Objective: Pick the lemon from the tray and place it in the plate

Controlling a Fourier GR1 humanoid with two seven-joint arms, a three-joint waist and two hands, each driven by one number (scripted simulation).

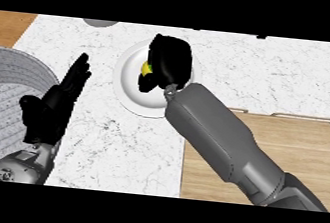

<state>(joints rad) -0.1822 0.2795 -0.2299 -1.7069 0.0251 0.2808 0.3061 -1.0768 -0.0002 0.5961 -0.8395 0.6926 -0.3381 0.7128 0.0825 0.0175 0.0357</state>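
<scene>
Now the right hand (169,58), fingers curled round the yellow lemon (147,68), hovers over the white plate (136,98) on the desk (275,74), so it should sink toward the plate's middle before opening, letting the lemon settle without rolling.

Smooth white marble counter (275,74) with fine grey veins. Near right, a tray (305,147) of matt light wood grain. Far centre, a smooth white plate (131,72). The left hand (58,103) and right hand (169,58) are matt black, the forearms (217,138) smooth grey. A sliver of lemon (147,68) looks smooth. Left, a rounded grey object (7,88) is finely ribbed.
</scene>
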